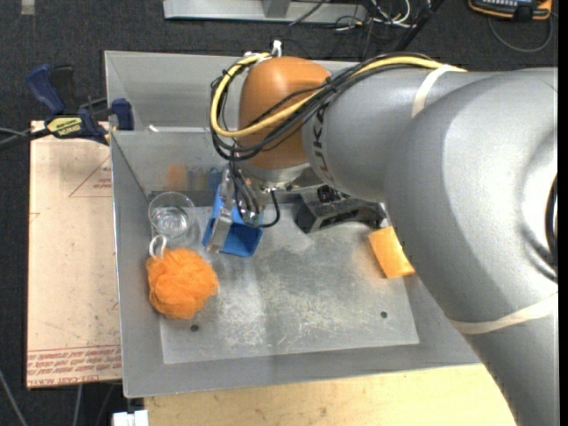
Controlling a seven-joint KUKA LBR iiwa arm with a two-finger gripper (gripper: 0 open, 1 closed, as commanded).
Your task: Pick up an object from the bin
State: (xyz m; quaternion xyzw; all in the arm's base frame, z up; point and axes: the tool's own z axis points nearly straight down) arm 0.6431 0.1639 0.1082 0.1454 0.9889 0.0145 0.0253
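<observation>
Grey metal bin (302, 313): I am looking down into it from above and a little to one side. Most of its floor is bare, and most of the few loose things lie along the far and left parts.
Arm (444, 149): my arm comes in from the right, its broad grey body over the bin's right side. An orange cover (275, 105) sits at the wrist, with yellow and black cables (232, 87) looped round it.
Jaws: they are low in the far left part of the bin, right over the blue piece. From here I cannot tell how wide they stand, nor whether anything is between them.
Blue plastic piece (241, 240): it is small and angular and lies on the bin floor just under the wrist. I cannot tell whether the jaws touch it.
Clear cup (171, 216): it stands upright, mouth up, just left of the blue piece and near the far left corner.
Orange fluffy ball (182, 282): it lies on the near side of the cup, close against it, at the foot of the left wall.
Orange block (390, 254): it lies on the right of the floor at the arm's edge, well apart from the jaws.
Black thing (333, 213): it is in the shadow under the arm, between the blue piece and the orange block. I cannot tell whether it is loose or part of the rig.
</observation>
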